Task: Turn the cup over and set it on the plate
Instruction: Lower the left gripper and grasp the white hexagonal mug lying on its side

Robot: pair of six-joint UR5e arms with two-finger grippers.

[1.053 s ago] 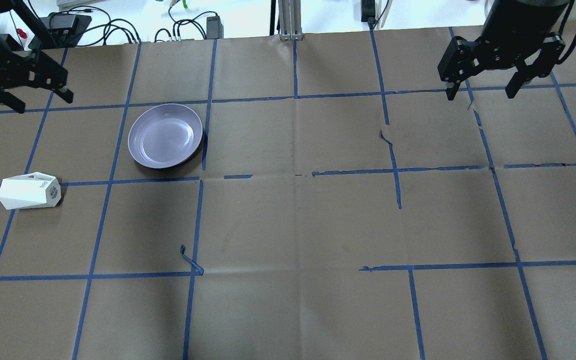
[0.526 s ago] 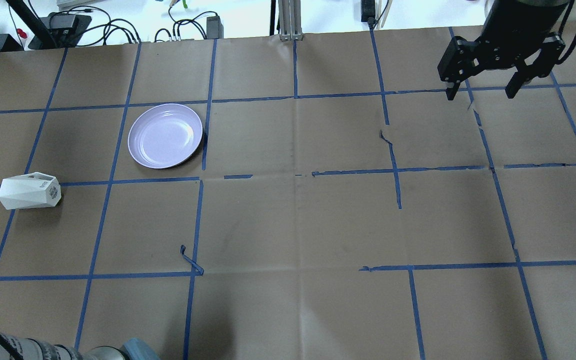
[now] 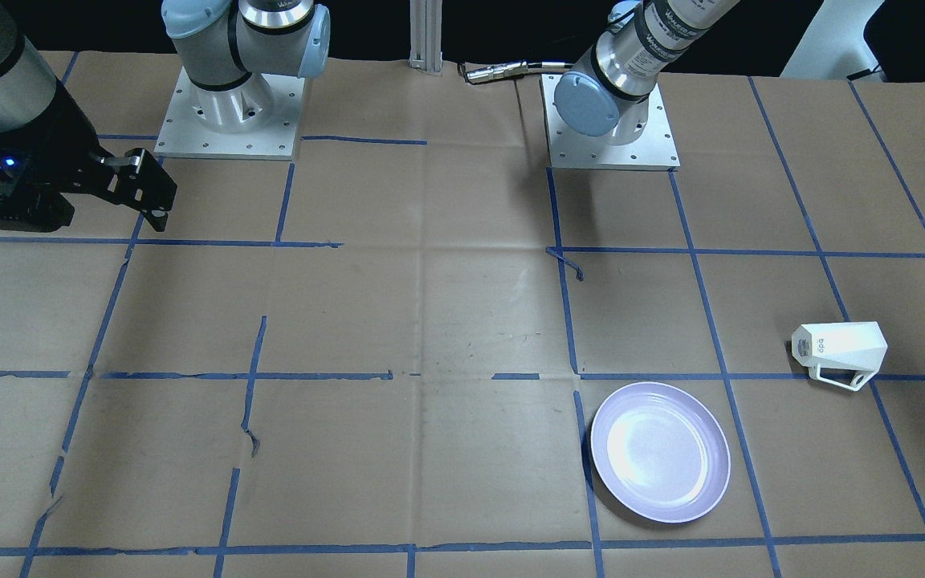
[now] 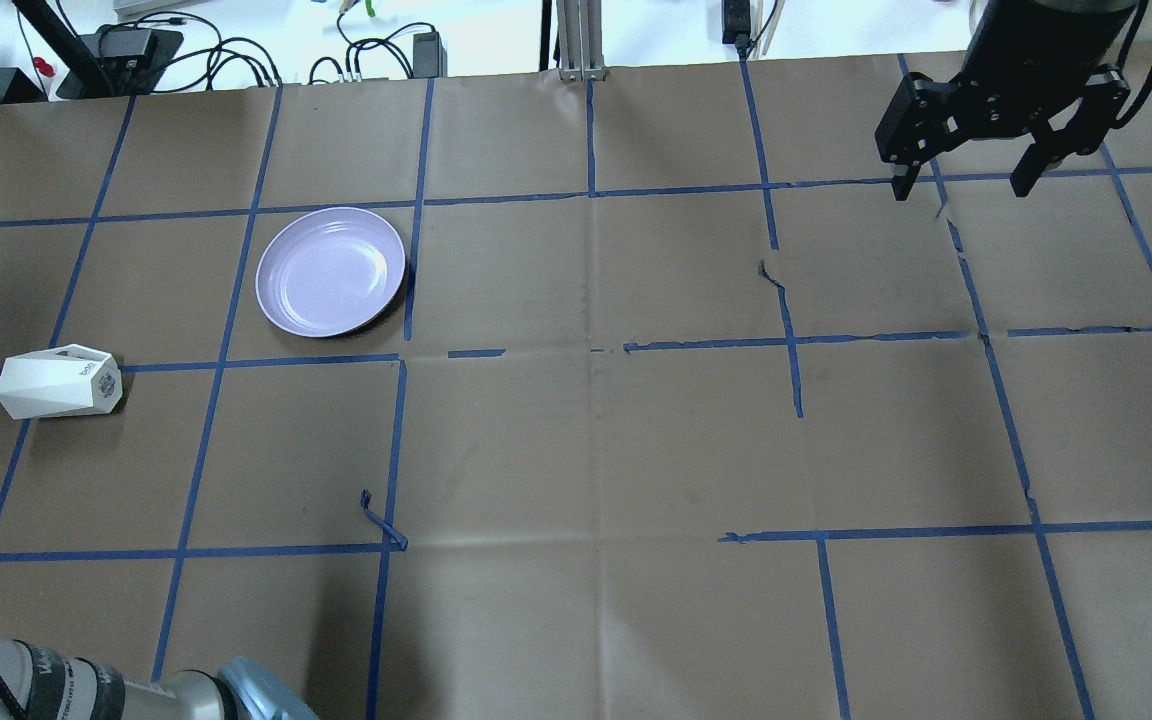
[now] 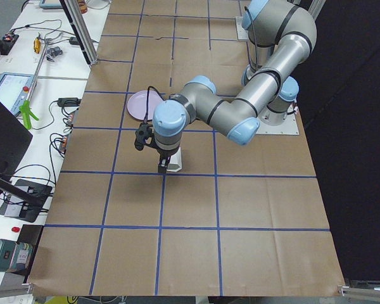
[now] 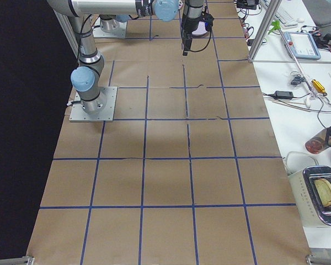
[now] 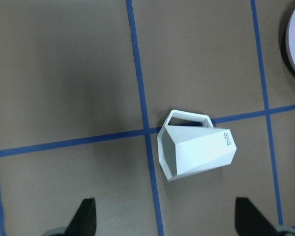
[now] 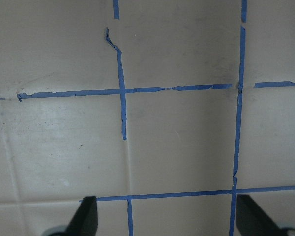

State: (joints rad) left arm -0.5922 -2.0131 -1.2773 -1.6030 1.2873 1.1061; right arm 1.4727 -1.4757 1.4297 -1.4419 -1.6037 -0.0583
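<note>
The white faceted cup lies on its side at the table's left edge, with its mouth toward that edge and its handle on the far side. It also shows in the front view and the left wrist view. The lavender plate sits empty, apart from the cup, further in and further back; it also shows in the front view. My left gripper is open and empty, high above the cup, and out of the overhead view. My right gripper is open and empty at the far right.
The table is covered in brown paper with a blue tape grid. A loose curl of tape sticks up in front of the plate. My left arm's elbow juts in at the near left corner. Cables and boxes lie beyond the far edge.
My left gripper has left the overhead view's far left corner, and its elbow has come in at the near left. The shadow over the plate is gone. Cup, plate and right arm have not moved.
</note>
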